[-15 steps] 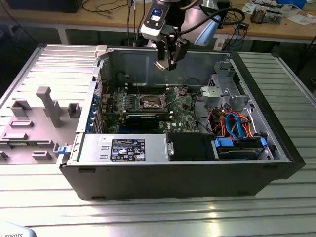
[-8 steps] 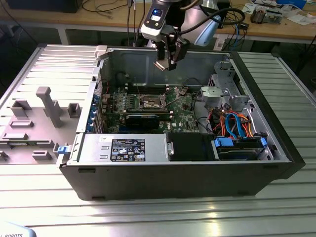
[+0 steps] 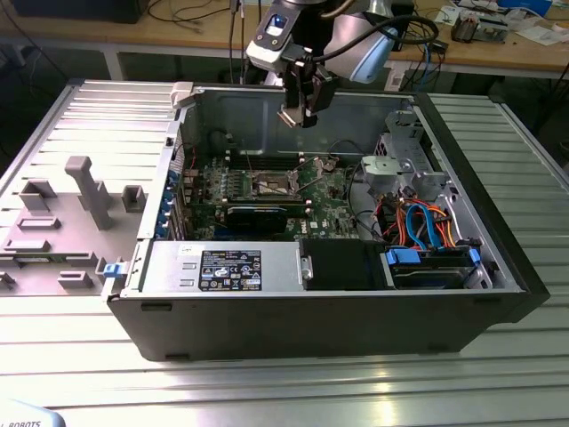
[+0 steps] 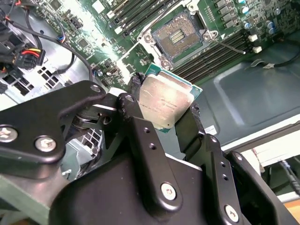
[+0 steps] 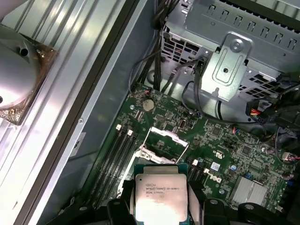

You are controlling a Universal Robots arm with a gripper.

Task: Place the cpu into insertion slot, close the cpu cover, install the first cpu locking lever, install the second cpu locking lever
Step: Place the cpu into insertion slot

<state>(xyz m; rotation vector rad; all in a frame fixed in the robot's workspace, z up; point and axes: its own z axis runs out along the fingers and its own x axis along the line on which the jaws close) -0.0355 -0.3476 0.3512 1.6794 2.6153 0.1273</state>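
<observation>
My gripper [image 3: 300,114] hangs above the open computer case, over the green board's back part. It is shut on the cpu [image 4: 166,101], a flat square chip with a silver-tan top, held by two opposite edges between the black fingers [image 4: 137,84]. In the first wrist view the cpu [image 5: 161,197] sits in front of the raised cpu cover [image 5: 165,140], a thin silvery frame. The insertion slot [image 4: 179,38] lies uncovered below, a dark square recess with a metal rim; it appears on the board in the exterior view too [image 3: 273,185]. The locking levers show as thin metal rods beside it in the second wrist view.
Long black memory slots [image 4: 213,51] flank the socket. A long black card [image 3: 258,213] lies in front of it. A silver drive cage [image 5: 234,61] with cables stands at the exterior view's right, the case's back wall [image 3: 258,120] just behind the gripper. A grey fixture tray [image 3: 62,222] lies outside, at the left.
</observation>
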